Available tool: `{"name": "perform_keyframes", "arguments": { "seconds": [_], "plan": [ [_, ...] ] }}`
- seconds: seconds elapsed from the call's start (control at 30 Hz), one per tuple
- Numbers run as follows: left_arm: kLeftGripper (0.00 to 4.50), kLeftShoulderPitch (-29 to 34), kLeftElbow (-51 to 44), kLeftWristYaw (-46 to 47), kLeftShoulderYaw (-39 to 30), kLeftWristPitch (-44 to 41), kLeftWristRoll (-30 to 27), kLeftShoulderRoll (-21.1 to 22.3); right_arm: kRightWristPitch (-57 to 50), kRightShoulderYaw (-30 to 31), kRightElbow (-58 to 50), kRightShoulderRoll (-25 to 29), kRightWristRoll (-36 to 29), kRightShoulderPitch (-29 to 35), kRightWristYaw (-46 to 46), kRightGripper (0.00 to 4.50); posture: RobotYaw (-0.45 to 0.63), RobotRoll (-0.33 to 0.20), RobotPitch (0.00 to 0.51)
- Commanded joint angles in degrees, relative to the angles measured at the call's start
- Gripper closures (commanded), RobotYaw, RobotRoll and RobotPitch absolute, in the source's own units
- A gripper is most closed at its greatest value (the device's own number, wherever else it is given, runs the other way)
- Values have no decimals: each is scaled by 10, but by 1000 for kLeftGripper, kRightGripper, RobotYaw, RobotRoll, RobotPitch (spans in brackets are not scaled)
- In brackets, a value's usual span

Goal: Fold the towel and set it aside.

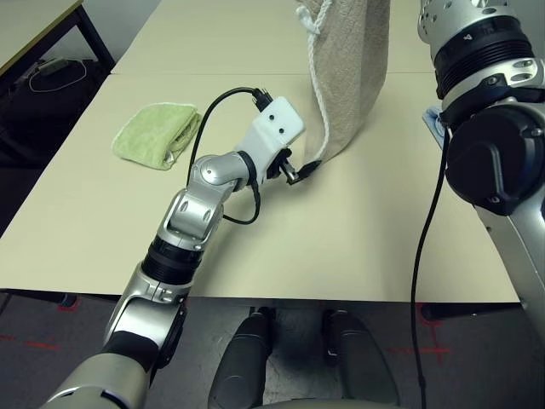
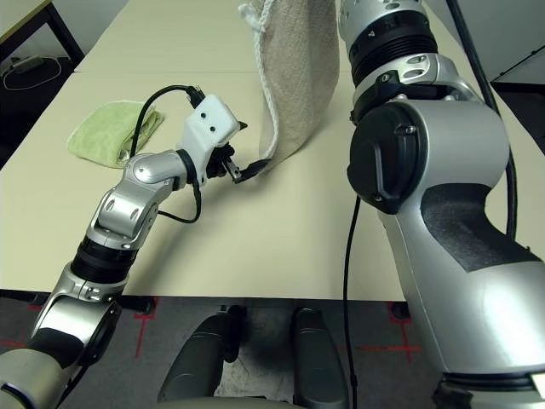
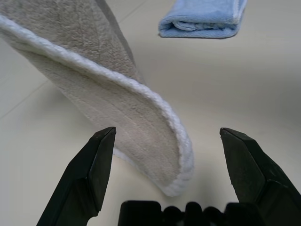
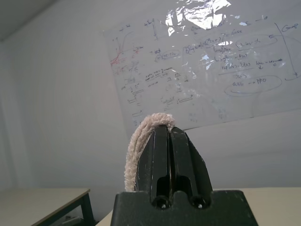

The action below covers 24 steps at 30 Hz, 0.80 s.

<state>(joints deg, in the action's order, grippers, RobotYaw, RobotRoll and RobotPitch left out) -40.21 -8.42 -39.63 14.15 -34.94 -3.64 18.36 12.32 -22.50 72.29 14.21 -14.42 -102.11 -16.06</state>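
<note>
Reaching toward the hanging cloth, the left gripper had its fingers spread wide, with the towel's lowest corner between them but untouched. The towel hung doubled above the table, pinched at its top edge by the clamped right gripper. Farther off lay a folded green towel and a folded blue towel.
</note>
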Motion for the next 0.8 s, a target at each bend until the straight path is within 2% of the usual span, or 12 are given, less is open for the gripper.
{"name": "perform_keyframes", "arguments": {
  "seconds": [0.03,0.13,0.27,0.33,0.47,0.6,0.8],
  "plan": [
    [177,2,0,1,2,-22,-14,-9,-2,4,0,0,2,-1,2,4490,84,0,183],
    [988,-2,6,10,-1,-41,-20,-19,-2,4,0,1,2,-1,2,4500,82,0,183],
    [946,4,24,23,0,-47,-14,-26,-1,3,-1,2,1,-3,1,4500,81,0,183],
    [1361,9,34,29,1,-46,-10,-23,-1,3,-1,2,1,-4,1,4500,78,0,183],
    [2783,17,36,31,-1,-68,-17,-17,-1,3,-1,3,1,-5,1,4500,77,0,184],
    [4462,23,39,29,1,-80,-15,-8,0,3,-1,5,1,-6,0,4500,76,0,183],
    [4490,9,36,17,-15,-88,-24,15,-1,6,0,13,5,4,0,4500,77,0,184]
  ]
}}
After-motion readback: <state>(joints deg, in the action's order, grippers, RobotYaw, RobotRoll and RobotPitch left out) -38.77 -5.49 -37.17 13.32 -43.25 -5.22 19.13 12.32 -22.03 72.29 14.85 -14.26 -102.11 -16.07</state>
